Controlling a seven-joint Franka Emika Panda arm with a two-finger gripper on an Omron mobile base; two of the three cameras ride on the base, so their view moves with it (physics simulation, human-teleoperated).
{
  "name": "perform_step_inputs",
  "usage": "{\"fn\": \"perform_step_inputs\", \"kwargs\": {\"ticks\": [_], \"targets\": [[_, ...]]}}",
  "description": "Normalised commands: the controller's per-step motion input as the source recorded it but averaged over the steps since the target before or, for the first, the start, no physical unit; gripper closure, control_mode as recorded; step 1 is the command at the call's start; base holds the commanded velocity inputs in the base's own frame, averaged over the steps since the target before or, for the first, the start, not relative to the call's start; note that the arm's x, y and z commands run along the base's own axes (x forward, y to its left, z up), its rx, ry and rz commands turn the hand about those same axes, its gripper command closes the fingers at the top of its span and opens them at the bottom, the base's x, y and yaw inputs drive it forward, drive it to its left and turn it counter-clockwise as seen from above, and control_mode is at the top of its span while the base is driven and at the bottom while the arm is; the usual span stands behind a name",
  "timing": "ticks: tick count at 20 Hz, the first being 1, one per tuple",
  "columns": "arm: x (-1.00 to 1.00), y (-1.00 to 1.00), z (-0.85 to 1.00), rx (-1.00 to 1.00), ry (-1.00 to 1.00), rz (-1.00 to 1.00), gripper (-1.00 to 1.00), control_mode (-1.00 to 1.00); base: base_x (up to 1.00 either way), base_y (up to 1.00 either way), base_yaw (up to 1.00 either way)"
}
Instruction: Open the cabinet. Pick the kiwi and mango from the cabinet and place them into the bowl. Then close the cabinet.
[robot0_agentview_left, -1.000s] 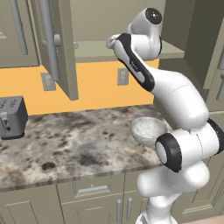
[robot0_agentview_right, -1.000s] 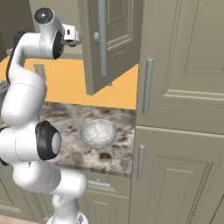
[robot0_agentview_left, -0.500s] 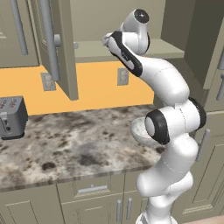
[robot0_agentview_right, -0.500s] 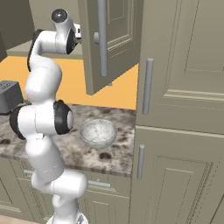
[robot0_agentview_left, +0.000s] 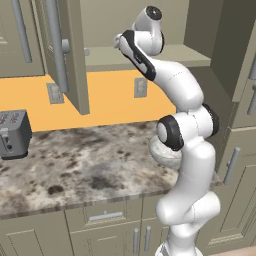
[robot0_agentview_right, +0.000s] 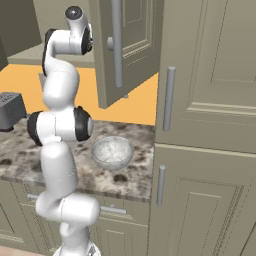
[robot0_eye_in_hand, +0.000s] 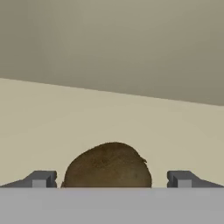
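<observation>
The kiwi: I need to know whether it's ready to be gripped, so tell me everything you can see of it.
The kiwi is a dark brown oval with a rough, speckled skin. In the hand view it lies on the pale cabinet shelf, centred between the open gripper fingertips, which stand apart from it on either side. Its underside is hidden, so contact with the shelf is assumed, not seen.

**A glossy white arm with dark joints**

The arm (robot0_agentview_left: 187, 150) is built from rounded, glossy white segments — thick, tube-like links that swell at each bend. Black bands ring the joints; one broad dark collar sits at the elbow (robot0_agentview_right: 80, 124), another runs as a black strip along the upper link (robot0_agentview_left: 137, 55). The topmost joint ends in a round cap with a small dark disc at its centre. From the hand view, 2 small grey finger tips (robot0_eye_in_hand: 41, 178) show — blocky, square-edged, matte.
</observation>
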Motion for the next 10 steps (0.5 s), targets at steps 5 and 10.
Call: {"fn": "perform_step_inputs", "kwargs": {"ticks": [5, 10], "targets": [[0.01, 0.22, -0.19, 0.01, 0.05, 0.0, -1.0, -1.0, 0.0, 0.0, 0.0], [0.01, 0.0, -0.1, 0.0, 0.0, 0.0, -1.0, -1.0, 0.0, 0.0, 0.0]]}}
